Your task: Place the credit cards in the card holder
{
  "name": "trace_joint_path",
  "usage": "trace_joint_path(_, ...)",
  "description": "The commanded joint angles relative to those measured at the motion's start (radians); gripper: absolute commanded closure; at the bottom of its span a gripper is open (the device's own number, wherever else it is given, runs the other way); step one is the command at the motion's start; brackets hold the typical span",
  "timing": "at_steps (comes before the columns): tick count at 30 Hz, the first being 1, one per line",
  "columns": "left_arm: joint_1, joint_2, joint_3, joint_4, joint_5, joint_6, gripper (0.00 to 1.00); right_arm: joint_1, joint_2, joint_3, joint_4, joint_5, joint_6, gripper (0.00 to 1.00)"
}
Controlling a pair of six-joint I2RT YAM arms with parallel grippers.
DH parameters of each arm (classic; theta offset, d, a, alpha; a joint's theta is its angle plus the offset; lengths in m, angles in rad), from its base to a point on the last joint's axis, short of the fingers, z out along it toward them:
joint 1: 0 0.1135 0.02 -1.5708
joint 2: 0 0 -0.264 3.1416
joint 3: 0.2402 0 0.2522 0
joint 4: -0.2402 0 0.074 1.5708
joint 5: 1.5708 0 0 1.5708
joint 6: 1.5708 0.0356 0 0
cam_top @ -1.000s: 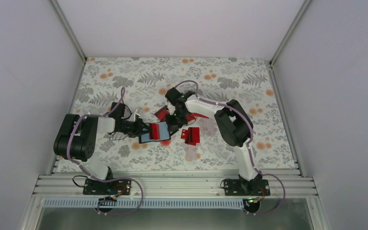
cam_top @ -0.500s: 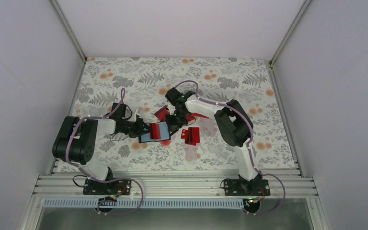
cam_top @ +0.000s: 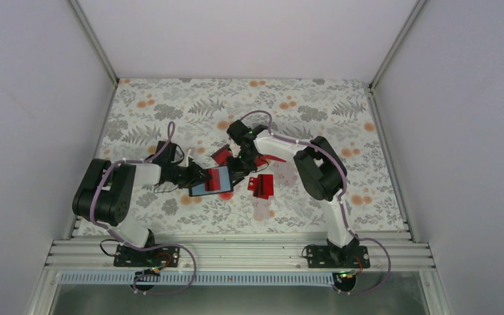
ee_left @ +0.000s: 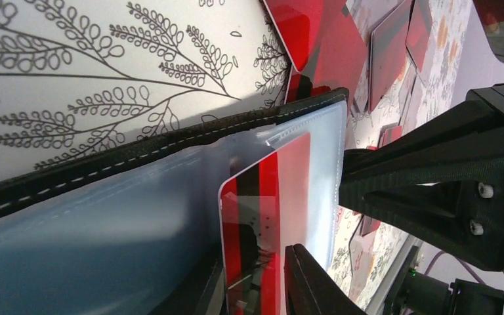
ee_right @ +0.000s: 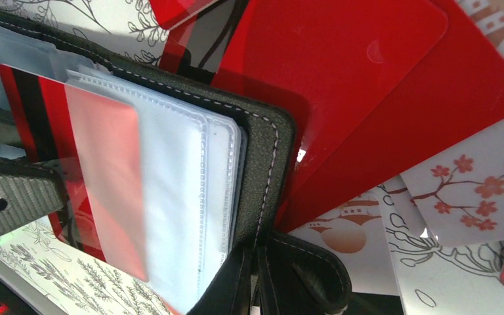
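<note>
Left arm has nudged a bit twd the holder vs a sec ago; right arm and holder look unmoved. Card holder point(cam_top: 203, 188) lies open mid-bench point(cam_top: 170, 98), between the two arms, grey-blue face up. Right pincer point(cam_top: 237, 168) is clamped tight on the holder's edge nearest the right arm. One credit card point(cam_top: 218, 177), red w/ black stripe, sits part-way in a clear sleeve point(ee_right: 190, 197) of the holder, its other end sticking out twd the left arm. Left pincer point(cam_top: 199, 178) is at that free end, fingers either side of the card; can't tell if it grips or not. Loose cards point(cam_top: 261, 186) lie on the bench just right of the holder, another point(cam_top: 221, 155) just behind it.
</note>
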Motion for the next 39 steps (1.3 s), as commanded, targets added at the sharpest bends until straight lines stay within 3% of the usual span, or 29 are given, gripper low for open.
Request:
trace_joint_path(1, -0.011, 0.006, 0.020, -0.056, -0.073, 0.023, 0.75, 0.015, 0.058, -0.040, 0.017, 0.040, 0.008, 0.95)
trace_joint_path(11, -0.027, -0.028, 0.104, -0.233, -0.173, 0.072, 0.58, 0.015, 0.050, -0.041, 0.023, 0.048, 0.019, 0.94)
trace_joint_path(23, -0.091, 0.048, 0.214, -0.356, -0.257, 0.069, 0.54, 0.013, 0.048, -0.033, 0.030, 0.050, 0.013, 0.94)
trace_joint_path(39, -0.186, 0.111, 0.353, -0.563, -0.436, -0.082, 0.42, -0.013, -0.009, -0.120, 0.128, -0.015, 0.056, 0.94)
